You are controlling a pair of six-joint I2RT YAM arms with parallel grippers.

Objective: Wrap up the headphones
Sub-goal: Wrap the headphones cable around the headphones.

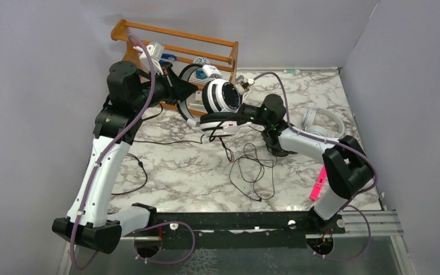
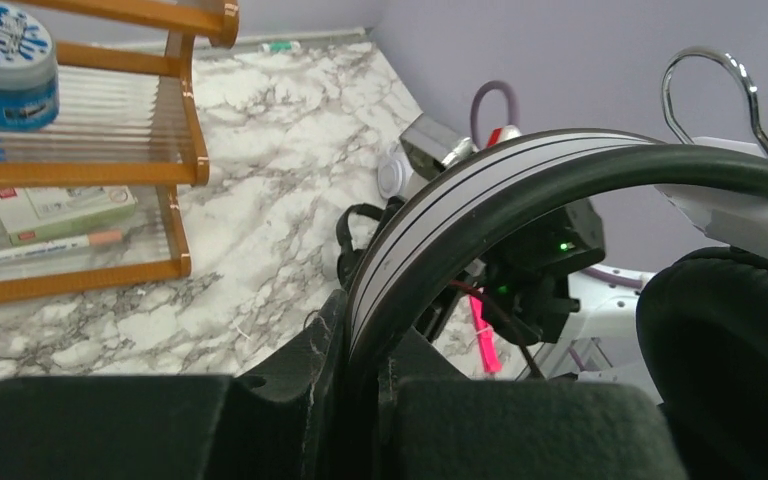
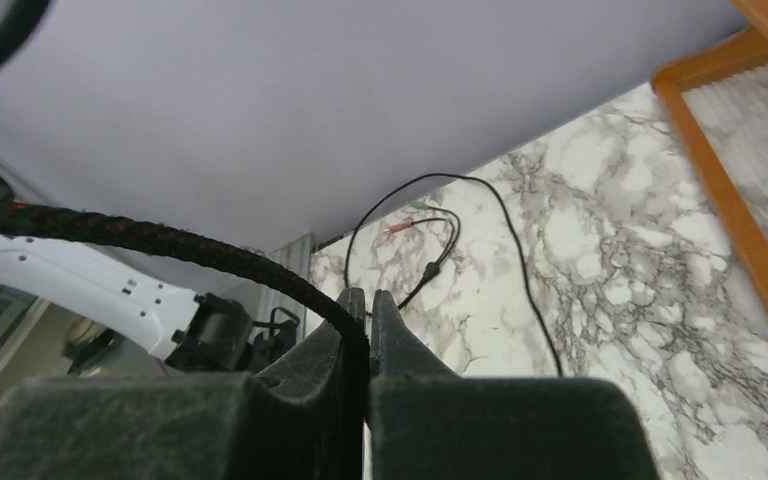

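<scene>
The white wired headband headphones with black ear pads [image 1: 222, 96] hang above the marble table [image 1: 195, 177], near the wooden rack [image 1: 177, 43]. They look light but springy, so the stiff headband [image 2: 480, 190], clamped in the left gripper [image 2: 360, 365], is the sound hold. The braided black cord [image 3: 110, 235], limp and probably tangle-prone, is pinched between the closed jaws of the right gripper [image 3: 365, 315].

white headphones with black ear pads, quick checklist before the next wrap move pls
1. Headband grip: left end effector shut on the white headphones with black ear pads: ok
2. Cord grip: right end effector shut on the black braided cord: ok
3. Headphones lifted off the marble-patterned table: ok
4. Slack free of knots: cannot tell, thin loops overlap
5. Clear of the all-white headphones: ok, they lie apart
</scene>
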